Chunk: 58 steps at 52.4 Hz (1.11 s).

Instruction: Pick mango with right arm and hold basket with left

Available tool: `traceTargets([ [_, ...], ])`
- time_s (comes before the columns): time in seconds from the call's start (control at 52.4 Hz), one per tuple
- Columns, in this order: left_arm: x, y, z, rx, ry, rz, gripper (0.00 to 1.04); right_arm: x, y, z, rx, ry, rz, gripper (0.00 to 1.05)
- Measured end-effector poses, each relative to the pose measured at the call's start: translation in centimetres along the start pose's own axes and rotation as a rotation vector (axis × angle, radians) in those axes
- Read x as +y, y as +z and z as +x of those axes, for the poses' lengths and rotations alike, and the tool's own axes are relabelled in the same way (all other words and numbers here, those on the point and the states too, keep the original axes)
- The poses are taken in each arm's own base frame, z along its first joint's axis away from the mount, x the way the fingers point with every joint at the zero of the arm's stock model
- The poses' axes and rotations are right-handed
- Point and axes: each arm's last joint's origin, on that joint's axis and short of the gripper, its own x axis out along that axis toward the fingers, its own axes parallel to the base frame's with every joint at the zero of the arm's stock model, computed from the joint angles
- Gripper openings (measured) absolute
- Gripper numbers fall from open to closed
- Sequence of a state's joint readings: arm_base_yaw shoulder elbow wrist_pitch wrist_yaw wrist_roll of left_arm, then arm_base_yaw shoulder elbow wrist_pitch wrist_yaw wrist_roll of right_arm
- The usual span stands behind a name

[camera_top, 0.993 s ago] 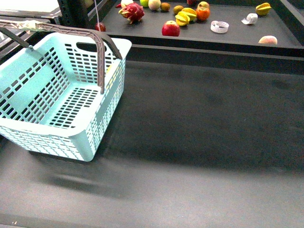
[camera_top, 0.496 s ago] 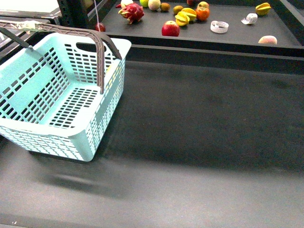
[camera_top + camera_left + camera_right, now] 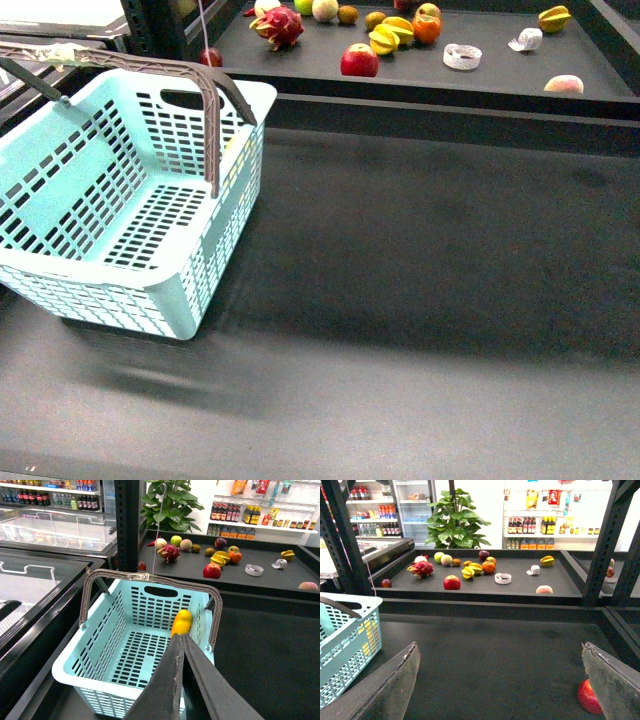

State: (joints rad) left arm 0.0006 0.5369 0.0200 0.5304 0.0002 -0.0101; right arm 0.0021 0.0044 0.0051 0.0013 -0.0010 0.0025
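one view, left wrist, shows mango (image 3: 181, 622) in basket (image 3: 95, 652); left fingers (image 3: 181, 680) closed, right fingers (image 3: 375, 692) wide, empty.

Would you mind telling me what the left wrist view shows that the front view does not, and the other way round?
Only the left wrist view shows the mango against the basket's far wall, the left gripper with its fingers together, and the drink shelves behind.

Only the front view shows the wide bare stretch of dark counter to the basket's right.

Both show the turquoise basket with raised handles, and the fruit tray with the red apple and dragon fruit.
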Motion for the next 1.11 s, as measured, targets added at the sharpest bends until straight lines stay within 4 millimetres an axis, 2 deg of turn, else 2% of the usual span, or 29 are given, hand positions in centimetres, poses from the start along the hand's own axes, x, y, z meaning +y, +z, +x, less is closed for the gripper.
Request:
traceTargets([
  [0.802, 0.0, 0.3, -2.4, -0.010, 0.000, 0.002, 0.04, 0.0, 0.0, 0.0, 0.000, 0.000, 0.000, 0.97],
  [0.954, 0.0, 0.0, -3.5, 0.000, 0.000, 0.003, 0.04, 0.0, 0.0, 0.0, 0.000, 0.000, 0.000, 0.97],
  [1.107, 0.0, 0.0, -3.6, -0.003, 0.000, 0.002, 0.04, 0.0, 0.0, 0.0, 0.000, 0.000, 0.000, 0.97],
])
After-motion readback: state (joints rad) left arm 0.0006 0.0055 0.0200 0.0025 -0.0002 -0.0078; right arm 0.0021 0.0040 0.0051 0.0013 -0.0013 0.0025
